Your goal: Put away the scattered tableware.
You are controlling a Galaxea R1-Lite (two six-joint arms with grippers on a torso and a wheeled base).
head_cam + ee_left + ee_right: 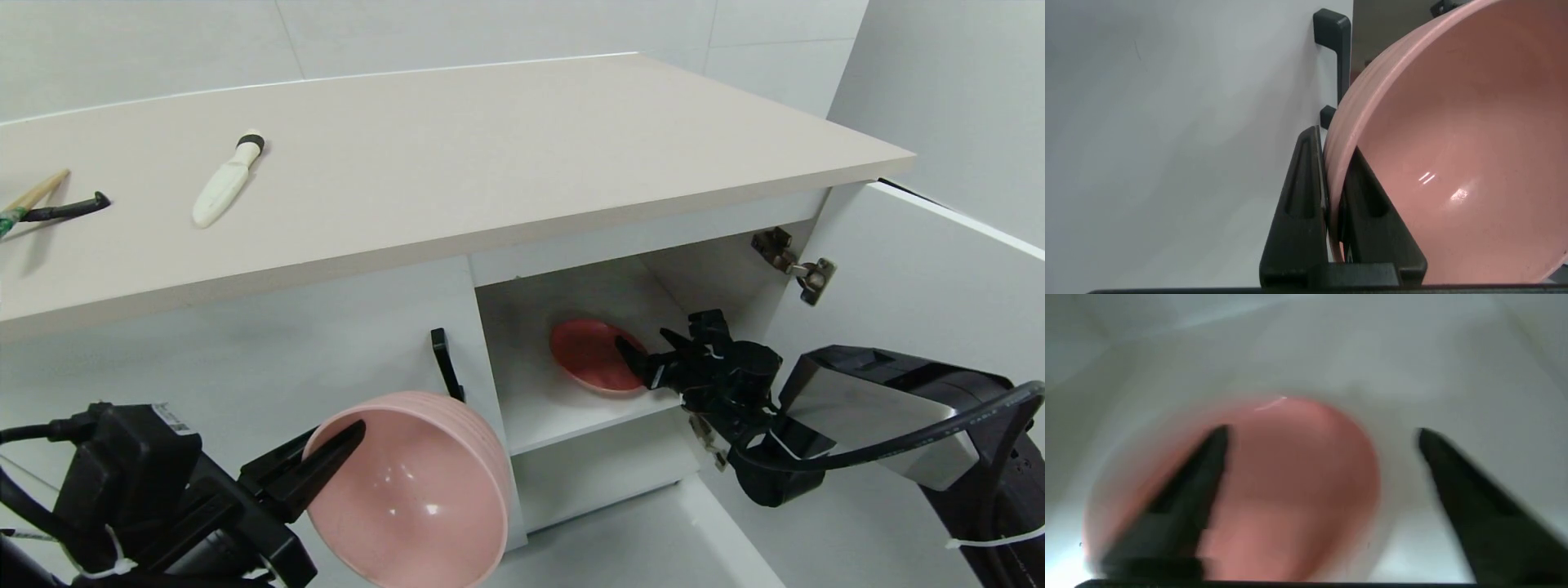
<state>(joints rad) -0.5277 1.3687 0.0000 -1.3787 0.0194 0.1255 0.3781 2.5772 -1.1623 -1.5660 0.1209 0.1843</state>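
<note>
The left claw (331, 447), at the lower left of the head view, is clamped on the rim of the pink bowl (416, 498), one finger inside and one outside, holding it tilted in front of the closed door with the black handle (445, 363). Right of centre, the right claw (649, 351) stands spread wide and empty at the open cabinet, just before the red plate (588, 351) lying on the shelf (555, 412).

The plate looks placed, so the bowl probably goes in next. The right arm should clear the opening first. Then the bowl should be swung past the door edge, levelled, and set down beside the plate before the claw lets go. Chopsticks (33, 196) and a white-handled utensil (224, 184) wait on the surface (490, 147) at upper left.
</note>
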